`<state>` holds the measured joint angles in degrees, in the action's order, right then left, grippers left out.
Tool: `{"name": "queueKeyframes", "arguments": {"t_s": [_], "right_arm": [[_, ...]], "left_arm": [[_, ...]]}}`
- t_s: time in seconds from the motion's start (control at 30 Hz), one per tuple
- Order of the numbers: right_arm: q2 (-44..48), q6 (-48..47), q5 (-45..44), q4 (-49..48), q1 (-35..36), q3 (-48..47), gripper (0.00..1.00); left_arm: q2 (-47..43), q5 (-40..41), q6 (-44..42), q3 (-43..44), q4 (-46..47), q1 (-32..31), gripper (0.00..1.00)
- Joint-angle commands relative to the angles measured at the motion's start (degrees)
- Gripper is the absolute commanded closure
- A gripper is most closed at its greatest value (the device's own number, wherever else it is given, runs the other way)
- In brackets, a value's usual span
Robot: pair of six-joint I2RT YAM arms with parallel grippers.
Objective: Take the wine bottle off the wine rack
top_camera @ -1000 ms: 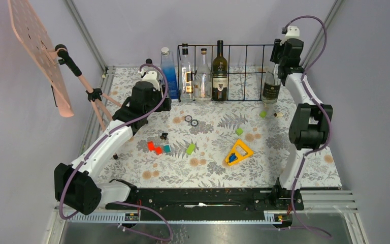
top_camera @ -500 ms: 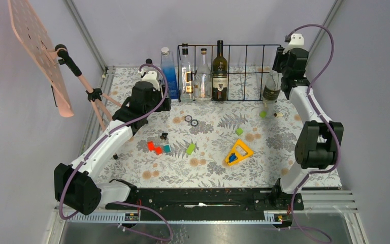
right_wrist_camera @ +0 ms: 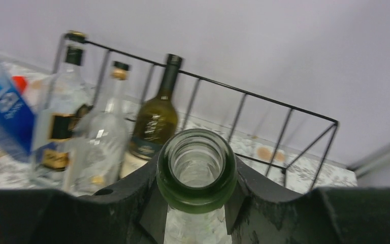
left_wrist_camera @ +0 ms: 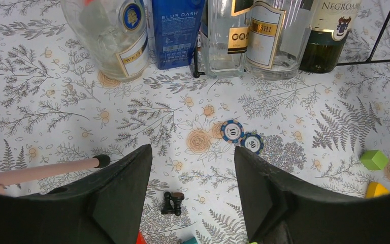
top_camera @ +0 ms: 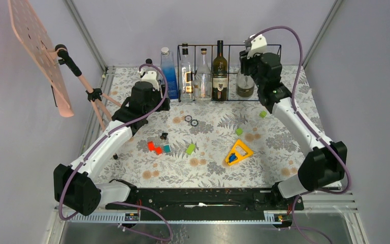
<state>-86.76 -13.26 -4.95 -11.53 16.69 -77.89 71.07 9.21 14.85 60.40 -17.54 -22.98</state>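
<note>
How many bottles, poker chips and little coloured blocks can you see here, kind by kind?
Bottles: 6, counting the wine bottle held in the right fingers
Poker chips: 2
Coloured blocks: 6 (3 green, 2 red, 1 teal)
Total: 14

A black wine rack [top_camera: 232,71], a dark green bottle [top_camera: 220,68], a blue bottle [top_camera: 170,72] and a fern-and-flower tablecloth [top_camera: 208,168].
</note>
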Motion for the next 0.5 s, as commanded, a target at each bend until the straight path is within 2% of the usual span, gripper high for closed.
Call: {"name": "queueKeyframes", "arguments": {"t_s": [0.0,0.27,0.47], "right_arm": [[8.2,-0.8,-3.8,-11.2,5.1,1.2,1.0],[13.4,7.6,-4.5,-10.0,12.6,6.6,1.0],[16.9,12.2,-2.0,-8.7,17.3,11.3,1.0]], "left_arm": [[-2.1,1.6,-0.9,1.6,2.2,0.2,0.35],[-1.9,0.7,-1.0,1.5,2.5,0.2,0.35],[-1.8,-4.4,-1.4,1.8,3.3,0.2,0.35]]}}
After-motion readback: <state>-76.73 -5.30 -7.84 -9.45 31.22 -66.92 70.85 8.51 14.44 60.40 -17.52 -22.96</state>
